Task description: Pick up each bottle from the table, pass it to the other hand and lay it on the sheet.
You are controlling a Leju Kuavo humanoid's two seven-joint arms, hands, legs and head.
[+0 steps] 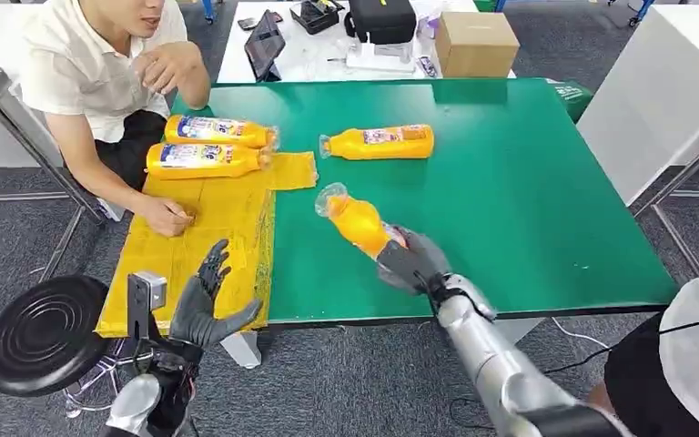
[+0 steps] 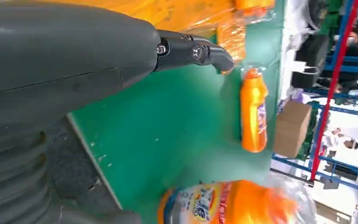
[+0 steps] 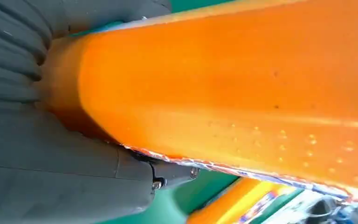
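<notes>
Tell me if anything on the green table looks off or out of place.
Nothing looks spilled or damaged. One orange bottle lies on the bare green table, off the yellow sheet; the right hand holds another.

1. The table (image 1: pixel 528 200) is green with a dark edge.
2. The sheet (image 1: pixel 223 214) is yellow.
3. The four bottles are orange; the two on the sheet (image 1: pixel 209 146) carry blue, white and red labels.
4. The held bottle (image 1: pixel 357 221) has a clear wrap at its neck.
5. Both hands, left (image 1: pixel 202 305) and right (image 1: pixel 410 261), are dark grey.
</notes>
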